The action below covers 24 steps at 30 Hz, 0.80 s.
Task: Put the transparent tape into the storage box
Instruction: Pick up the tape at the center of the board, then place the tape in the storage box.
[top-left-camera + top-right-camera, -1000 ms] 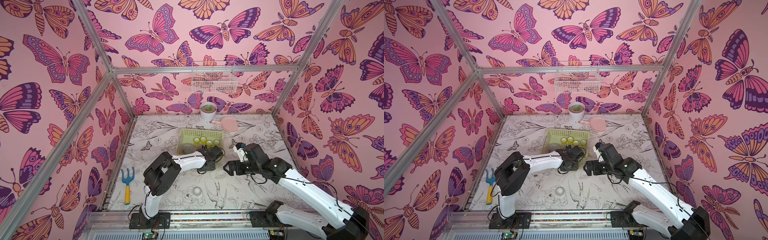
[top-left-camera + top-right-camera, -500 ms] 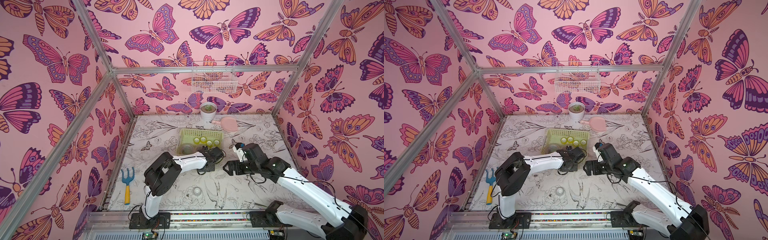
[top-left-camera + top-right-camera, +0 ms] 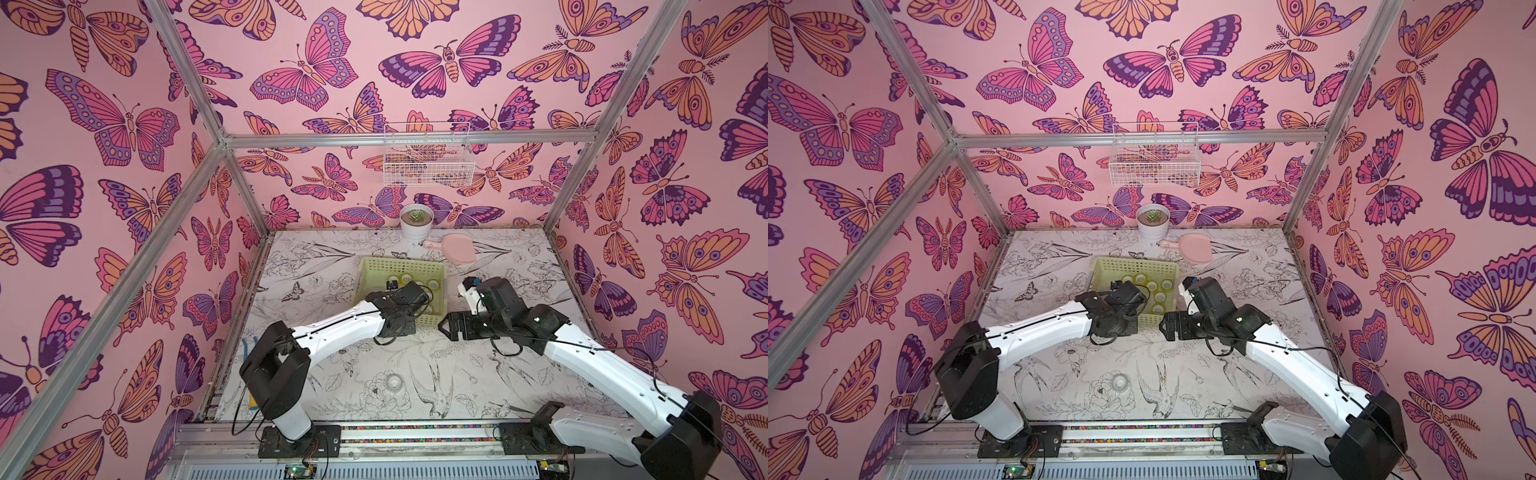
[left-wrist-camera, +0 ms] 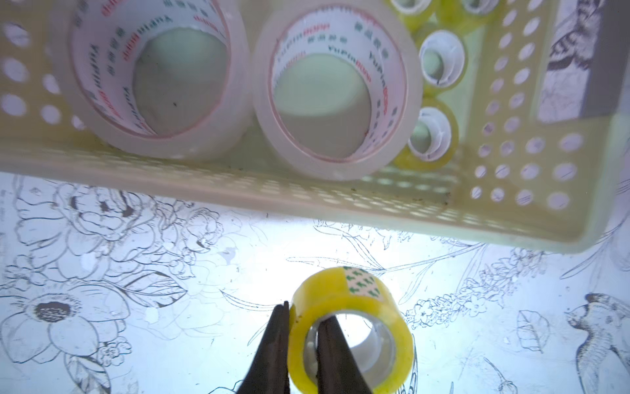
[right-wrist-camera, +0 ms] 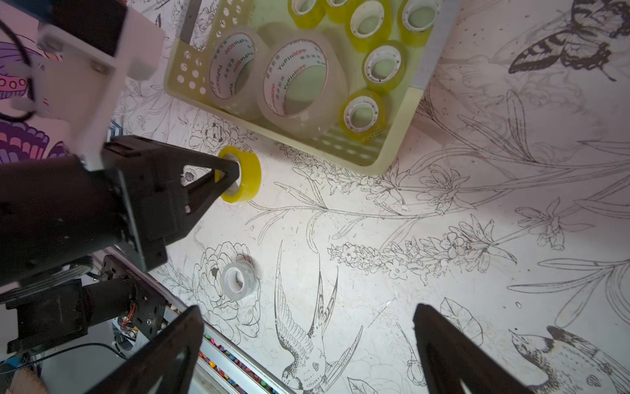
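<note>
Desk (image 3: 490,386) carries the storage box (image 3: 402,262), which holds transparent tape: two wide colourless rolls (image 5: 300,128) and several small yellow rolls (image 5: 361,134) beside them, the farthest cut off in the right wrist view. Just outside its near wall the left fingers (image 5: 229,169) pinch the wall of a yellow roll (image 5: 250,177), one finger inside the core. A small colourless roll (image 5: 247,288) lies alone near the front rail (image 5: 235,358). The right fingers (image 5: 439,344) stand spread wide, holding nothing. In both top views the left wrist hides the pinched roll.

Pink butterfly walls (image 3: 374,95), aluminium frame (image 3: 311,140), floral line-drawn tabletop (image 3: 353,365)
</note>
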### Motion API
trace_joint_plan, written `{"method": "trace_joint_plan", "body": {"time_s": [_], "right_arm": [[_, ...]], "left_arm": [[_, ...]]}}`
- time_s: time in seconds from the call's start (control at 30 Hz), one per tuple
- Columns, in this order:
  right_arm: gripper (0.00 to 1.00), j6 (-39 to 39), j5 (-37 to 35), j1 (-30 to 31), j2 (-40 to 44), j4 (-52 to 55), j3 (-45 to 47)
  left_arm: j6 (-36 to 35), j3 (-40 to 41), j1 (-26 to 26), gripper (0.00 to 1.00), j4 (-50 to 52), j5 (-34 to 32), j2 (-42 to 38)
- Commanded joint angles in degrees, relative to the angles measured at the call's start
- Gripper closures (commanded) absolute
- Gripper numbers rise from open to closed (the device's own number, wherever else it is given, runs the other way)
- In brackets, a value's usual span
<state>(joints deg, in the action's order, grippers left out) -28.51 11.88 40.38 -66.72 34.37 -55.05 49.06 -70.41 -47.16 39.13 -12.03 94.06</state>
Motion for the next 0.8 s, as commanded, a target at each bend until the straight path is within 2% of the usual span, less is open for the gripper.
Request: {"method": "trace_joint_plan", "body": {"time_s": [0.0, 0.2, 0.43, 0.77], "right_arm": [[0.01, 0.7, 1.0, 0.5, -1.6, -2.5, -3.5], [0.01, 2.3, 1.5, 0.5, -5.3, -3.5, -7.5], [0.01, 4.4, 2.0, 0.5, -10.2, -4.4, -12.3], [0.01, 6.9, 2.2, 0.5, -15.7, -3.7, -17.0]], "left_arm": [[-2.6, -2.6, 3.0, 0.92, 2.1, -2.1, -1.0], [-6.8, -7.7, 10.2, 0.92, 2.2, -0.7, 2.3], [-10.8, -14.8, 17.6, 0.92, 2.2, 0.7, 9.9], [-15.8, -25.5, 23.3, 0.92, 2.3, 2.5, 22.4]]}}
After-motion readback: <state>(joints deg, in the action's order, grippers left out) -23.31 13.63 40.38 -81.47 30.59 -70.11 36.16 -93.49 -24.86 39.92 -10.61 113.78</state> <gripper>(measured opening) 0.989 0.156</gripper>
